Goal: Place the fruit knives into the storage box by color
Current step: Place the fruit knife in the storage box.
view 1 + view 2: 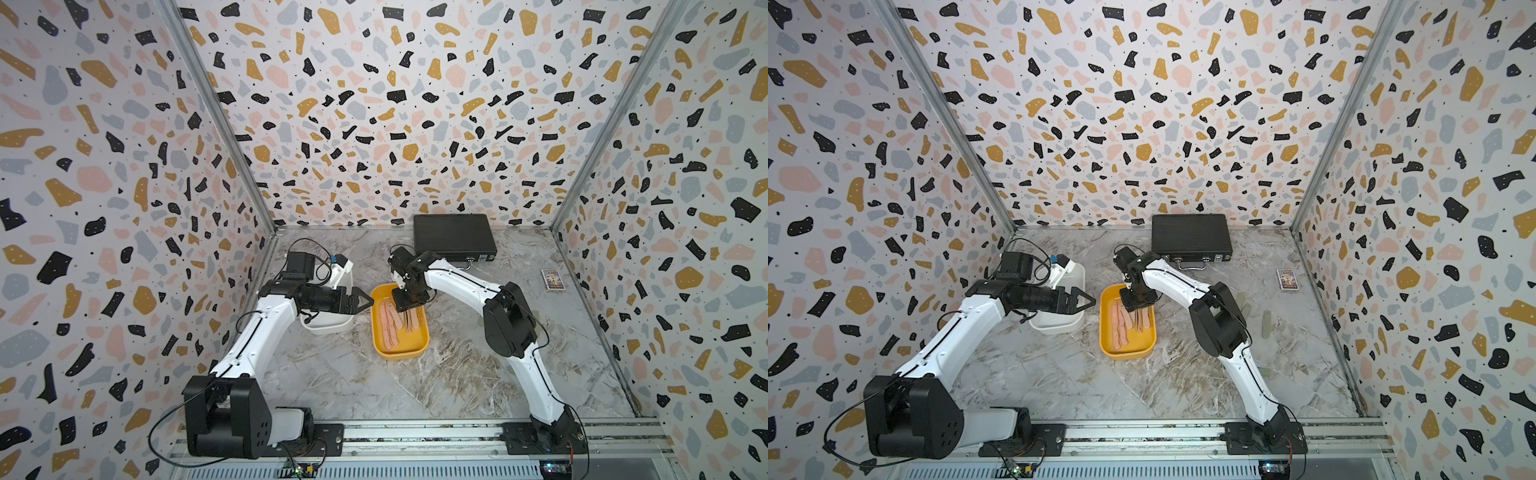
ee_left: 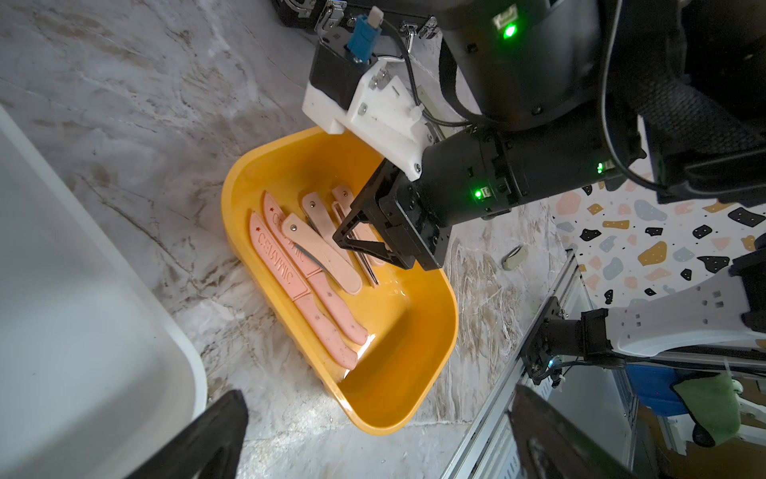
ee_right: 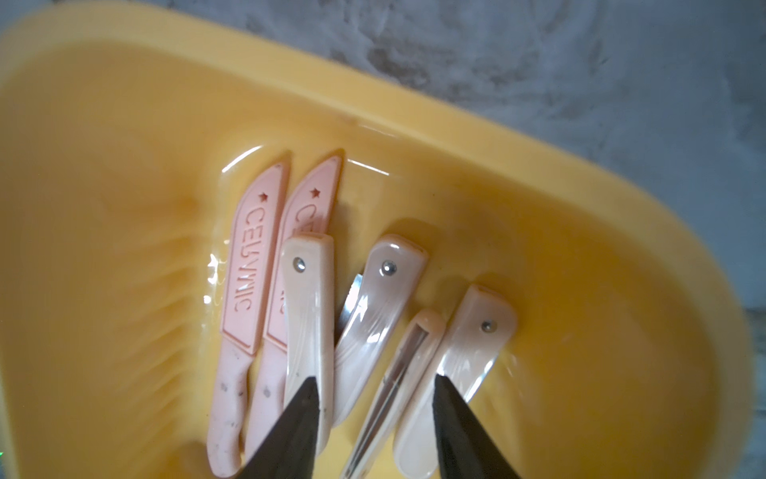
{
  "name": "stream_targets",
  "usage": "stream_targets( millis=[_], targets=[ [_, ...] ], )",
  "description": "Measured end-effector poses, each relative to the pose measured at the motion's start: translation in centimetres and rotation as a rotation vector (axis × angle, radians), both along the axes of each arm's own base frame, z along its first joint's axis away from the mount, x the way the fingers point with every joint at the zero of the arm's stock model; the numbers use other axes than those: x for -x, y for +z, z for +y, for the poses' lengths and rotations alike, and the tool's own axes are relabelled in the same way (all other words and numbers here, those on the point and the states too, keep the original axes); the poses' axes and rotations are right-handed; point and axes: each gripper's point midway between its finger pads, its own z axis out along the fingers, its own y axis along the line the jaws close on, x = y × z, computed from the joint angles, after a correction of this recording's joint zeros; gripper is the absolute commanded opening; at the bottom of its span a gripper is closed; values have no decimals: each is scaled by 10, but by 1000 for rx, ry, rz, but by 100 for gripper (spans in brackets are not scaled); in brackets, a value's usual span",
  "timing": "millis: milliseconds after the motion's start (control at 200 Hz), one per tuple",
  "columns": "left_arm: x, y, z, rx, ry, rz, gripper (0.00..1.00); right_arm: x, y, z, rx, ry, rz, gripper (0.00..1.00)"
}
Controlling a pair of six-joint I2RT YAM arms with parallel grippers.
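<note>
Ok, top views: R gripper points down into yellow tub, pink knives lie inside. L gripper hangs by white tub rim, tips toward yellow tub. Green knives on table at robot's right, well apart from both tubs. L wrist: L jaws spread wide, nothing between; R jaws apart just above the knives. R wrist: six pink knives side by side on tub floor, R jaws parted w/ one knife lying edge-up between the tips, no contact seen
</note>
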Motion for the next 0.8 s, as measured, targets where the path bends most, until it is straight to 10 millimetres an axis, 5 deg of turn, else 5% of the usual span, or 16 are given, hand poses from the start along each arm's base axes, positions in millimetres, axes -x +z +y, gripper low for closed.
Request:
stream_targets(
  millis=[170,576,796],
  targets=[
    [0,0,0,-1,1,0,99,0,12,-1,-16,3,-22,57],
    [-1,6,8,-42,33,-44,99,10,95,-16,-132,0,-167,62],
    [-7,10,24,-105,91,-82,98,15,96,-43,-92,-28,-194,62]
  ],
)
